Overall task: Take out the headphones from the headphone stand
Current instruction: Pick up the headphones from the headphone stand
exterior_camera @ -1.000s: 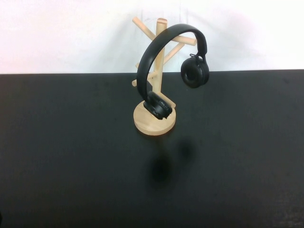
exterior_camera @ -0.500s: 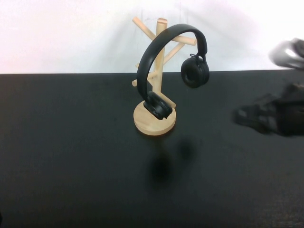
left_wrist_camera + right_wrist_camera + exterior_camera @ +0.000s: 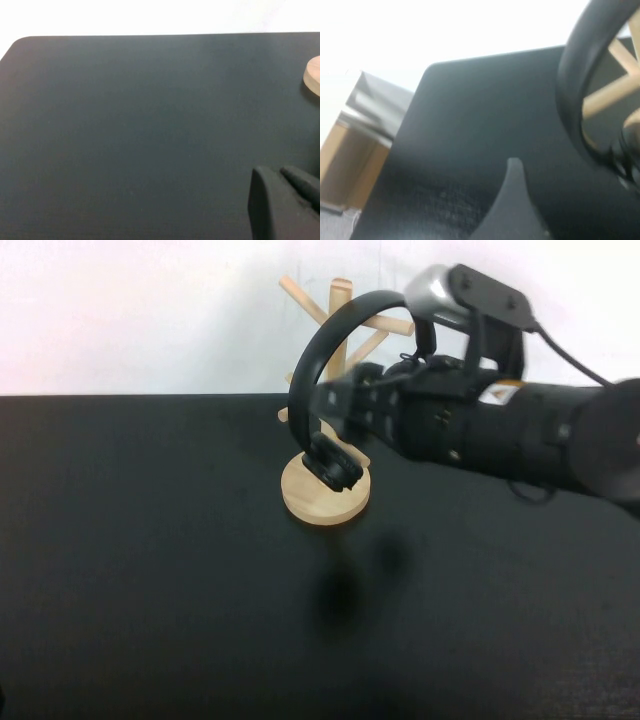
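Headphones [image 3: 330, 360] hang on the headphone stand [image 3: 326, 495], the band looped over an upper peg so one cup dangles low against the round base and the other sits behind my right arm. That hanging hold is why I bring the right pincer [image 3: 335, 400] in from the side at band height, right beside the pole: a lift from there should clear the peg. From the high view I cannot tell whether its fingers are spread or closed; the right wrist view shows one finger [image 3: 512, 200] near the band and nothing gripped that I can see. The left pincer [image 3: 282, 205] sits low over the dark surface [image 3: 150, 570], well apart from the stand, its state also unclear.
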You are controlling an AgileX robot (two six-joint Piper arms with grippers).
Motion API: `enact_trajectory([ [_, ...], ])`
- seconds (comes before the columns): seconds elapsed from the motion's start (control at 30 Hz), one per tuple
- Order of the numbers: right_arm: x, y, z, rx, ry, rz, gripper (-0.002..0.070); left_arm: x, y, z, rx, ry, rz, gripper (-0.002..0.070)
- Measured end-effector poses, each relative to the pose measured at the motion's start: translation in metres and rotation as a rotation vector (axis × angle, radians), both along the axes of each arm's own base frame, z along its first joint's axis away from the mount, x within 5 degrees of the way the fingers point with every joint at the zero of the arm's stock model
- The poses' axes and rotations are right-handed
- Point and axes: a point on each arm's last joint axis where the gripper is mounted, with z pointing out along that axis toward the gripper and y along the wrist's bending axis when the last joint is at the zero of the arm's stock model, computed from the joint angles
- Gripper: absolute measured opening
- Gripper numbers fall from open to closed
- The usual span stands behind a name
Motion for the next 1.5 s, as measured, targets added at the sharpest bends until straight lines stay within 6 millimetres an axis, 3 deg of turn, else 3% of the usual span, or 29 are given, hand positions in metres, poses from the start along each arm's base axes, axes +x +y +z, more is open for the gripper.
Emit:
enact_trajectory([
  [0.33, 0.030, 0.017, 0.000, 0.034, -0.045, -0.069, 0.0497, 0.000, 0.000, 0.000, 0.000, 0.000, 0.000, -0.0004],
  [0.87, 0.067, 0.046, -0.020, 0.021, -0.055, -0.097, 0.0494, 0.000, 0.000, 0.000, 0.000, 0.000, 0.000, -0.0004],
  [0.97, 0.071, 0.047, -0.021, 0.024, -0.073, -0.117, 0.0434, 0.000, 0.000, 0.000, 0.000, 0.000, 0.000, -0.0004],
  [1.2, 0.071, 0.046, -0.021, 0.028, -0.077, -0.124, 0.0152, 0.000, 0.000, 0.000, 0.000, 0.000, 0.000, -0.0004],
  [1.3, 0.070, 0.046, -0.019, 0.025, -0.080, -0.121, 0.0063, 0.000, 0.000, 0.000, 0.000, 0.000, 0.000, -0.0004],
  [1.5, 0.064, 0.045, -0.010, 0.018, -0.085, -0.084, 0.0012, 0.000, 0.000, 0.000, 0.000, 0.000, 0.000, -0.0004],
])
